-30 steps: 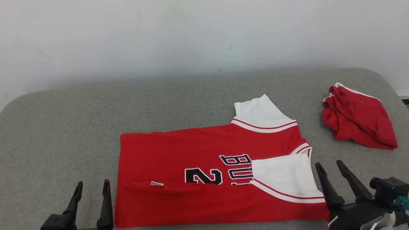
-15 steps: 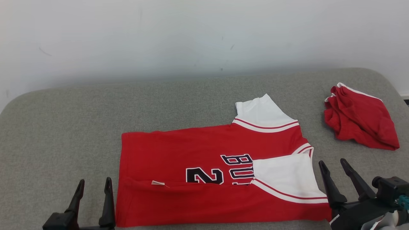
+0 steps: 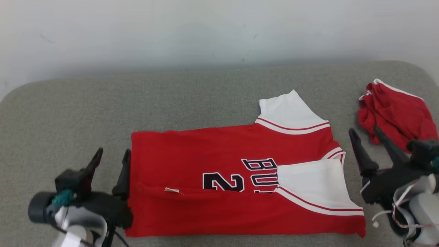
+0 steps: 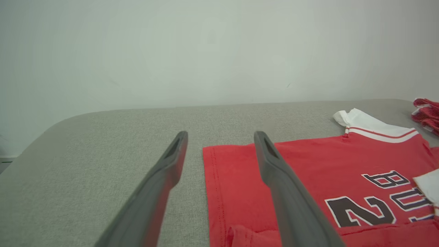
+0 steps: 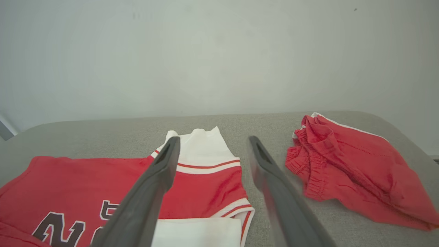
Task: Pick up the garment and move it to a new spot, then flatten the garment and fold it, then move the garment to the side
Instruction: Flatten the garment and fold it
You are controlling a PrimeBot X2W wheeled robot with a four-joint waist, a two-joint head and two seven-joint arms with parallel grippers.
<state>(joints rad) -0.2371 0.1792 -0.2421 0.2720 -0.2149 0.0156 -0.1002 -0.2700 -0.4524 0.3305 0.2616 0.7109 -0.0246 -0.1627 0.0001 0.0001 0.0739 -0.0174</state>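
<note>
Two ends at once: with left gripper [image 3: 113,151] and right gripper [image 3: 363,129] wide and empty, pinch far edge of jersey [image 3: 205,154] evenly, then fold it nearward.

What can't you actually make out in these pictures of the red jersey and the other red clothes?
- Head view: the jersey lettering; the folded white sleeve covers its end, the near fold its lower edge.
- Head view: the small label on the fold, too small to read.
- Head view: the crumpled red shorts, partly behind the right gripper.
- Left wrist view: whether the left gripper touches the jersey's hem.
</note>
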